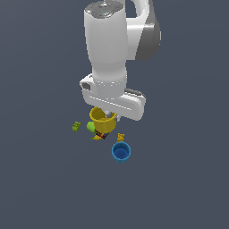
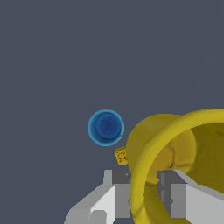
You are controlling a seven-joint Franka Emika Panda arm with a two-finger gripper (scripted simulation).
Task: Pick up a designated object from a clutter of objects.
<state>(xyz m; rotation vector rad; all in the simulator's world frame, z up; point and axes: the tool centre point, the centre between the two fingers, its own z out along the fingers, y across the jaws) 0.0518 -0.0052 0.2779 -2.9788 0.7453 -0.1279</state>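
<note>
The yellow cup (image 1: 101, 119) hangs right under the arm's hand, open mouth up and a little tilted. In the wrist view its rim (image 2: 175, 127) fills the near corner. My gripper (image 1: 108, 115) (image 2: 145, 186) is shut on the cup's wall, one finger (image 2: 118, 192) outside and the other finger (image 2: 173, 194) inside. The rest of the clutter lies just beneath and beside the cup: a blue cup (image 1: 121, 151) (image 2: 106, 127), a tiny orange piece (image 1: 120, 137) (image 2: 121, 155), a green block (image 1: 77, 126), a green cylinder (image 1: 91, 127) and a banana (image 1: 96, 137).
A dark box (image 1: 103, 134) peeks out from under the yellow cup, partly hidden by it. The white arm (image 1: 109, 49) rises above the group. All things rest on a plain dark grey floor (image 1: 44, 188).
</note>
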